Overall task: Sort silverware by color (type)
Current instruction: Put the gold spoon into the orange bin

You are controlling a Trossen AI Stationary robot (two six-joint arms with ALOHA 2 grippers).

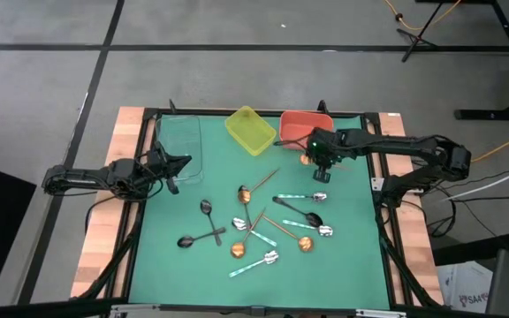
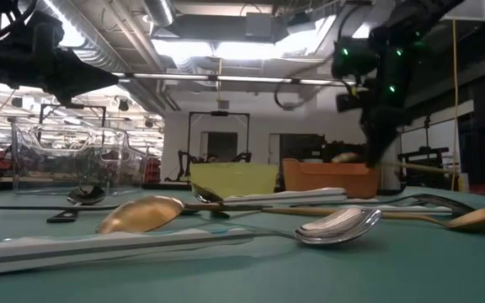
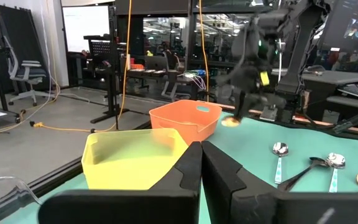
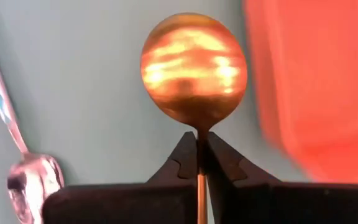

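You are looking at bare green mat (image 1: 352, 256) along the near edge and down the right side, so a gripper is finding open passage there. The spoon cluster (image 1: 259, 225) is crowding the middle. The clear bin (image 1: 180, 141), yellow bin (image 1: 251, 130) and orange bin (image 1: 300, 124) are walling off the far edge.

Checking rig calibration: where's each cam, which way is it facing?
High: overhead, straight down on the green mat; both arms.
Low: table-top height, level across spoons to the room; right hand.
Left wrist: past shut left hand toward yellow bin, orange bin.
Right wrist: right hand gripping copper spoon.
Shared: the orange bin shows in all views.
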